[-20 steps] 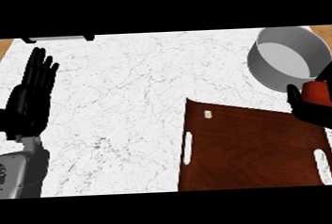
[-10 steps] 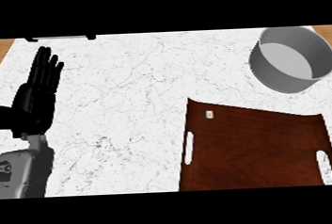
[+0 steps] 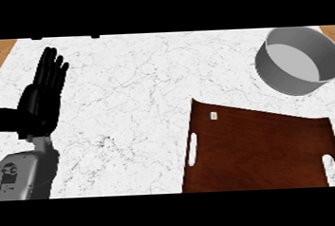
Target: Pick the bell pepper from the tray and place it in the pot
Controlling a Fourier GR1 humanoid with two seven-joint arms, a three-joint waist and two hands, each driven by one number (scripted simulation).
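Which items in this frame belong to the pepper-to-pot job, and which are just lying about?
Job items: tray, nothing on it; pot, nothing visible inside. The bell pepper and the right hand are out of view.

Lying about: dark object at the counter's far edge; the left hand resting open at the left.

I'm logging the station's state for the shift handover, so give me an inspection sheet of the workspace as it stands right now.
Surface: white marbled counter; wood-coloured strips at the far left and far right corners.
Job's things: brown tray at lower right, with slot handles and a small pale mark near its far left corner, nothing else on it; grey pot at upper right, its visible inside empty; bell pepper nowhere in view.
Clutter: dark object at the far edge, too cut off to identify.
Hands: left hand open, fingers up, resting at left; right hand not in view.
Cables: nothing seen.
Surroundings: nothing seen.
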